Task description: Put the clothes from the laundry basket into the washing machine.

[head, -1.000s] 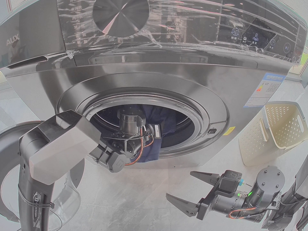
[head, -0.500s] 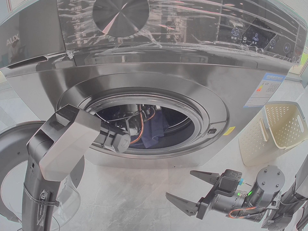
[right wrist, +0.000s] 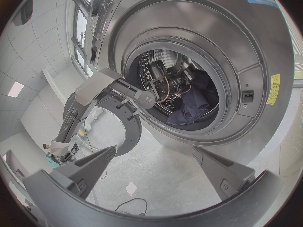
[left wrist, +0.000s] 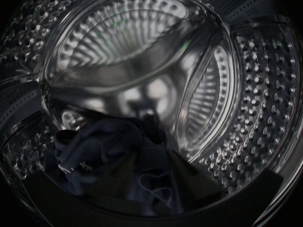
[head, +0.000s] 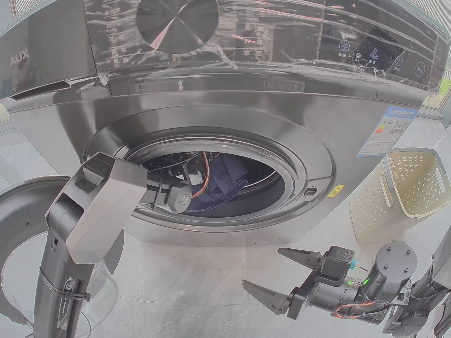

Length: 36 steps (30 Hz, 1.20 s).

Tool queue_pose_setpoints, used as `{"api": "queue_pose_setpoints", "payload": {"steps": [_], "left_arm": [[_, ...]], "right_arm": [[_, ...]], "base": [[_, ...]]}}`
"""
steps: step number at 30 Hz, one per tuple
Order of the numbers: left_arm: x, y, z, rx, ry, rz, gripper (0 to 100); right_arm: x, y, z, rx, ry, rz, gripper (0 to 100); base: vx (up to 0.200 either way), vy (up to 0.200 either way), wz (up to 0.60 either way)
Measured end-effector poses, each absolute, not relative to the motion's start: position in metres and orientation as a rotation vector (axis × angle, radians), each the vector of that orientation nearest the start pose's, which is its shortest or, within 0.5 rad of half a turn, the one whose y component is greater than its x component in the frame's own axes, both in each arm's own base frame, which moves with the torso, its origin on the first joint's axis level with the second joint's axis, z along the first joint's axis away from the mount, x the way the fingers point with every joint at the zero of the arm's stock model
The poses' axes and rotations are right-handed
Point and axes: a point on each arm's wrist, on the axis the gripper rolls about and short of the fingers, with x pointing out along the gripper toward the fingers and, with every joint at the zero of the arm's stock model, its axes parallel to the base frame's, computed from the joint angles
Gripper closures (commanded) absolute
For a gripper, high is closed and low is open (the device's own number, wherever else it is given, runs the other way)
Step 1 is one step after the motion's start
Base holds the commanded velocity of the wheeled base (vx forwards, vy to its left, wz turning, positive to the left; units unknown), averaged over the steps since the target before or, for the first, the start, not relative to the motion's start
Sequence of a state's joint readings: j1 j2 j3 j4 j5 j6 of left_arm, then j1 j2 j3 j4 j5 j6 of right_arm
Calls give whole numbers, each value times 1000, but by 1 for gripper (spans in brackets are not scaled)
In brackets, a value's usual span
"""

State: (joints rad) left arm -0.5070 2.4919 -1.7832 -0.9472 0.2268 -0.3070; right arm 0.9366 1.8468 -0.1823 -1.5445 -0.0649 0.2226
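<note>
Left gripper (right wrist: 185, 79), state untellable, sits inside the washing machine (head: 291, 118) beside dark clothes (left wrist: 126, 161); right gripper (head: 262, 267) gapes wide, lower right.

Left arm (head: 105, 203) blocks drum mouth (head: 268, 193) left side; right side free.

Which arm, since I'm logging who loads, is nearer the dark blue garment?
Left. The left arm extends into the washing machine, its wrist beside the dark blue garment. The right end effector hangs open over the floor outside, in front of the machine.
</note>
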Motion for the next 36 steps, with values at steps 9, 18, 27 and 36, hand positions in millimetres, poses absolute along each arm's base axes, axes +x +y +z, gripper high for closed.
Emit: {"api": "queue_pose_setpoints", "payload": {"steps": [9,18,27,36], "left_arm": [[424,-242,102,-255,91,-318,0],[390,-229,90,-130,289,-331,0],[393,-227,82,-90,327,-321,100],[409,-232,82,-112,299,-319,100]], "right_arm": [[145,194,95,149,205,853,0],[144,195,95,148,205,855,0],[145,195,96,149,204,856,0],[146,195,96,151,199,853,0]], "base": [[0,0,0],[0,0,0],[0,0,0],[0,0,0]]}}
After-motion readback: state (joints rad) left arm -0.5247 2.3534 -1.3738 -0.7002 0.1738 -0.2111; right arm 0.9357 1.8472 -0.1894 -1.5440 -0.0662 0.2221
